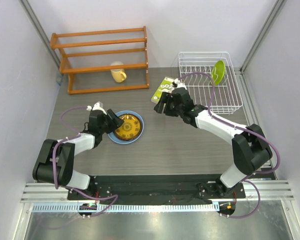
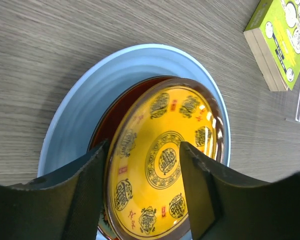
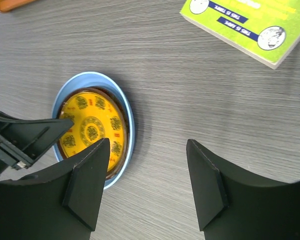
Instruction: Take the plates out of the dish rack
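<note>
The light blue plate [image 1: 113, 136] lies on the table left of centre. The dark red plate [image 2: 119, 109] sits in it, with the amber plate [image 1: 128, 127] on top. The lime green plate [image 1: 218, 71] stands upright in the white dish rack [image 1: 231, 95] at the back right. My left gripper [image 1: 111, 121] is open, its fingers astride the near part of the amber plate [image 2: 162, 120] in the left wrist view, holding nothing. My right gripper [image 1: 163, 106] is open and empty over bare table between the stack and the rack; its view shows the stack [image 3: 90, 125] to its left.
A green book [image 1: 162, 90] lies just left of the rack, close to my right gripper. An orange wooden shelf [image 1: 102, 60] stands at the back left with a yellow mug [image 1: 118, 73] in it. Grey walls close in both sides.
</note>
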You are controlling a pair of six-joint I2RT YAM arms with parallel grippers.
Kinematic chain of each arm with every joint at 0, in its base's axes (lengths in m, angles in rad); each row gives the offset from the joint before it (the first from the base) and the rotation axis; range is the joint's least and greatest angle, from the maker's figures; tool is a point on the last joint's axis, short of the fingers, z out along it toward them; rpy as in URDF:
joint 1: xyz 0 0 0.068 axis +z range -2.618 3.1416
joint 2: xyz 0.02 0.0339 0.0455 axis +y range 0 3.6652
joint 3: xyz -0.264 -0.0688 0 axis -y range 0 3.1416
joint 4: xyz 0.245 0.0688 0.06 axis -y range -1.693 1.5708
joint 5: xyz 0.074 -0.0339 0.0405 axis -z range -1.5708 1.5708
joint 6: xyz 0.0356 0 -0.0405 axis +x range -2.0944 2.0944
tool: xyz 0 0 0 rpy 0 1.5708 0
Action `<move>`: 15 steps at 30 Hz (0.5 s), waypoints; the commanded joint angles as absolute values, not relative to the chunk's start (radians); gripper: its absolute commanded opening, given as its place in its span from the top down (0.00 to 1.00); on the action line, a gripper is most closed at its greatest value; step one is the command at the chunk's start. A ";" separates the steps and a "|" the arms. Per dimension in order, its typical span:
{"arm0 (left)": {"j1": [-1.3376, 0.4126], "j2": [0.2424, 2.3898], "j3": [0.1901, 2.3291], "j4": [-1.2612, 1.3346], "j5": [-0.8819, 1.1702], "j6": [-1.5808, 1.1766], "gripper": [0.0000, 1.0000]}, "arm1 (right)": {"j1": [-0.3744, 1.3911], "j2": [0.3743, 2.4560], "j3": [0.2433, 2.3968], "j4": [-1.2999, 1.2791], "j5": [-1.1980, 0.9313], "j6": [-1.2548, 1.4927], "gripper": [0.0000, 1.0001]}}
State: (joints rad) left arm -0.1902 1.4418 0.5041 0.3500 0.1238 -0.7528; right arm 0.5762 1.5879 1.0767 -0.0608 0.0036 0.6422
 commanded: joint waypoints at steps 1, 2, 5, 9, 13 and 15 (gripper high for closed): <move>-0.189 1.428 0.531 0.325 0.091 -0.730 0.39 | 0.565 1.549 1.144 -0.089 0.050 0.588 0.32; -0.189 1.421 0.534 0.312 0.083 -0.726 0.38 | 0.563 1.549 1.155 -0.119 0.066 0.563 0.32; -0.189 1.370 0.558 0.226 0.035 -0.692 0.33 | 0.549 1.523 1.203 -0.208 0.228 0.484 0.31; -0.189 1.306 0.621 0.083 -0.028 -0.625 0.24 | 0.496 1.490 1.259 -0.264 0.377 0.370 0.24; -0.189 1.261 0.667 0.006 -0.052 -0.609 0.12 | 0.434 1.483 1.311 -0.270 0.573 0.279 0.21; -0.189 1.244 0.683 -0.020 -0.049 -0.609 0.12 | 0.368 1.500 1.337 -0.265 0.632 0.233 0.20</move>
